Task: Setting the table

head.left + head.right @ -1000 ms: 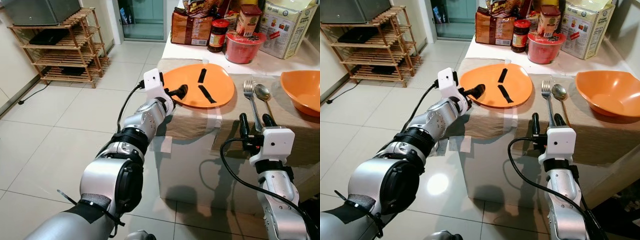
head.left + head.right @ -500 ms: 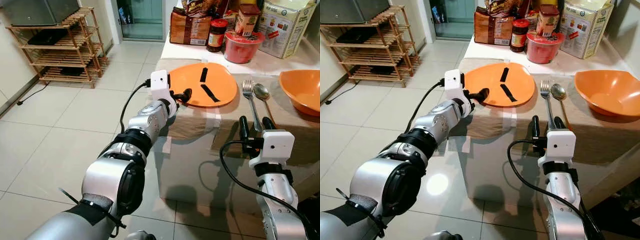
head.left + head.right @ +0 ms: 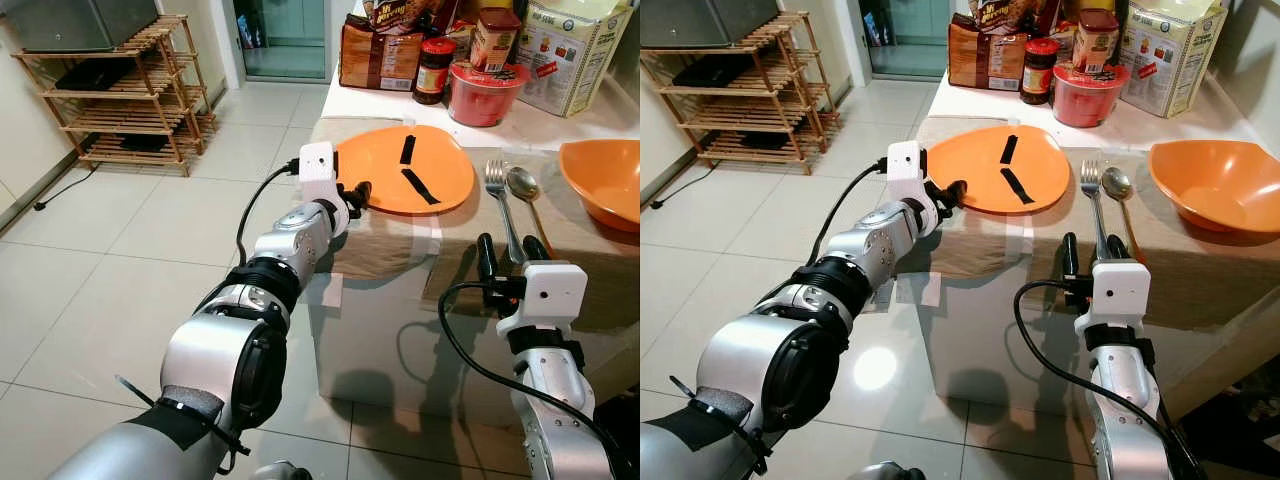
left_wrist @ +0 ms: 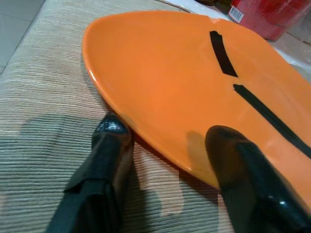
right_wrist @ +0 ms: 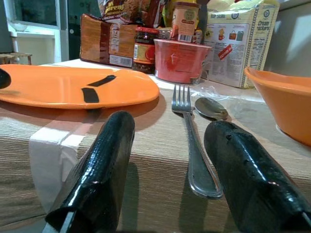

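Note:
An orange plate [image 3: 430, 185] with two black strips lies on the woven cloth [image 3: 385, 245] of the table. My left gripper [image 3: 355, 192] is open at the plate's near left rim. In the left wrist view one finger [image 4: 109, 145] rests on the cloth beside the rim and the other [image 4: 238, 160] hangs over the plate [image 4: 170, 82]. A fork [image 3: 500, 200] and a spoon [image 3: 525, 185] lie side by side to the right of the plate. My right gripper [image 3: 508, 250] is open at the table's front edge, in line with the fork's handle [image 5: 194, 160]. An orange bowl [image 3: 605, 180] sits at the far right.
At the back of the table stand a red tub [image 3: 483, 95], jars, snack bags and a carton [image 3: 570, 50]. A wooden rack [image 3: 130, 90] stands against the wall to the left. Tiled floor [image 3: 150, 250] lies left of the table.
The left gripper reached further onto the plate's rim, nudging the plate slightly away, and has now drawn back a little towards the rim's edge. The right gripper has stayed put.

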Robot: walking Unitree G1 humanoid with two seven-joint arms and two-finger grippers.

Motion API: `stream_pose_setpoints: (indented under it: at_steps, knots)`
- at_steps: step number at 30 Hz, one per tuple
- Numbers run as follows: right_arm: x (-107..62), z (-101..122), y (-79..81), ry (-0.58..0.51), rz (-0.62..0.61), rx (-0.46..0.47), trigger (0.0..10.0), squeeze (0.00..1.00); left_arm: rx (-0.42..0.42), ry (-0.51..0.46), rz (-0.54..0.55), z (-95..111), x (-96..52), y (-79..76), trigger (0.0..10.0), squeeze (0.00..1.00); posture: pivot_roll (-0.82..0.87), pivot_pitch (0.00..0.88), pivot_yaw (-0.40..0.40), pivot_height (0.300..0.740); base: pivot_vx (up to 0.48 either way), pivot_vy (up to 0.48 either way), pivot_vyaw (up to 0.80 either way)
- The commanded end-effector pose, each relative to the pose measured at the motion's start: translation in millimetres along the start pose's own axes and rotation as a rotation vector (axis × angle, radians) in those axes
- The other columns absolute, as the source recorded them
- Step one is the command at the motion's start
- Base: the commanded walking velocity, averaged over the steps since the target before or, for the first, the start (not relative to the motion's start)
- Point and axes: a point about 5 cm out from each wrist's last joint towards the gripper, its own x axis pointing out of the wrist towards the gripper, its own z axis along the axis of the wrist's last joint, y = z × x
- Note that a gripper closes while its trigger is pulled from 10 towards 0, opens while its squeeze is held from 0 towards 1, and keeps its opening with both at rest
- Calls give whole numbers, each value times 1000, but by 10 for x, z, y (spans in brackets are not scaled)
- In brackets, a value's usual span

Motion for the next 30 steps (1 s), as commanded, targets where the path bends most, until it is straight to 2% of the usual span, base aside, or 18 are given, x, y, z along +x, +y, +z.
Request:
stream_pose_setpoints:
  at_steps: [1, 4, 7, 10, 11, 17, 30]
  knots:
    - [3, 45, 3, -12, 2, -1, 10000, 0, 26, 78, 13, -170, -4, 11, 0, 0, -67, 0, 93, 735, 0, 0, 0]
    - [3, 42, 6, -11, 4, 0, 10000, 0, 84, 78, 33, -171, -8, 39, 0, 0, -65, 0, 92, 735, 0, 0, 0]
    - [4, 39, 9, -10, 7, 0, 10000, 0, 103, 69, 38, -143, -11, 58, 0, 0, -64, 0, 91, 735, 0, 0, 0]
    - [7, 35, 10, -9, 9, 0, 10000, 0, 106, 45, 46, -86, -14, 88, 0, 0, -62, 0, 90, 735, 0, 0, 0]
    - [11, 33, 10, -9, 10, 0, 10000, 0, 121, 8, 58, -4, -18, 116, 0, 0, -59, 0, 90, 735, 0, 0, 0]
    - [16, 26, 16, -8, 14, 1, 10000, 0, 175, -52, 82, 127, -33, 166, 0, 0, -53, 0, 88, 735, 0, 0, 0]
    - [20, 10, 21, -5, 19, -2, 10000, 0, 152, -119, 153, 259, -59, 261, 0, 0, -52, 0, 85, 735, 0, 0, 0]
